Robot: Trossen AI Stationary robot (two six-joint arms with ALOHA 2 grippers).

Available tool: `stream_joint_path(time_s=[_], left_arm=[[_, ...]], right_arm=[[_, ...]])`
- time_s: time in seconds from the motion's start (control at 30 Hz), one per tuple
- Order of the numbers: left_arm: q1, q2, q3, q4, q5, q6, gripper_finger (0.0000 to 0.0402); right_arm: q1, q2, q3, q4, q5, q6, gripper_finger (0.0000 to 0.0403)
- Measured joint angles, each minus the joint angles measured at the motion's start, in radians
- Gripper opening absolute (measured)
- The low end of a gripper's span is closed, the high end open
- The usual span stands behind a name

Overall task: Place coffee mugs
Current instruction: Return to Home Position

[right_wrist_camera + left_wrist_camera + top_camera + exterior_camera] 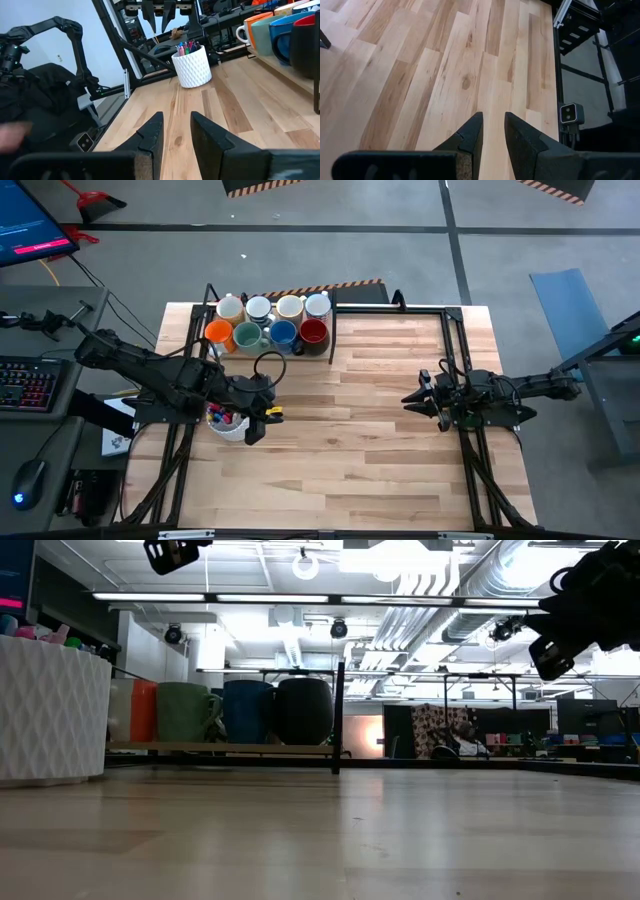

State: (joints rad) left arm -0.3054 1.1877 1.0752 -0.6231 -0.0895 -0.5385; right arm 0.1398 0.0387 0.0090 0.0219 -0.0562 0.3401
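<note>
Coffee mugs [258, 307], eight, on shelf [333, 340] at far edge of table [380, 460], two rows. Back: four white mugs [290, 306]. Front: orange mug [219, 333], green mug [248, 335], blue mug [283, 333], dark red mug [313, 332]. Left gripper [492, 117] raised above white pen holder [192, 67], fingers slightly apart, empty. Right gripper [176, 116] raised at table's right side, fingers slightly apart, empty.
</note>
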Motion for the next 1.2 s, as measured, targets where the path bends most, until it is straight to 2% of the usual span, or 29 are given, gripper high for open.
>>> stream_joint_path(time_s=[0.33, 0.53, 0.63, 0.77, 0.83, 0.93, 1.2], left_arm=[[0.0, 0.0, 0.0, 0.0, 0.0, -0.003, 0.0069], [0.006, 0.0, 0.0, 0.023, -0.014, -0.065, 0.0069], [0.019, -0.009, 0.0, 0.022, -0.049, 0.01, 0.0069], [0.024, -0.028, -0.009, 0.065, -0.167, 0.109, 0.0069], [0.024, -0.049, -0.044, 0.155, -0.216, 0.149, 0.0069], [0.024, -0.106, -0.157, 0.356, -0.23, 0.218, 0.0069], [0.024, -0.294, -0.609, 1.006, -0.096, 0.325, 0.0069]], right_arm=[[0.0, 0.0, 0.0, 0.0, 0.0, 0.0, 0.0081], [0.0, 0.0, 0.0, 0.0, 0.0, 0.0, 0.0081], [0.0, 0.0, 0.0, 0.0, 0.0, 0.0, 0.0081], [0.0, 0.0, 0.0, 0.0, 0.0, 0.0, 0.0081], [0.0, 0.0, -0.001, 0.0, 0.0, 0.0, 0.0081], [0.0, 0.0, -0.001, 0.0, 0.0, 0.0, 0.0081], [0.0, 0.0, -0.001, 0.0, 0.0, 0.0, 0.0081]])
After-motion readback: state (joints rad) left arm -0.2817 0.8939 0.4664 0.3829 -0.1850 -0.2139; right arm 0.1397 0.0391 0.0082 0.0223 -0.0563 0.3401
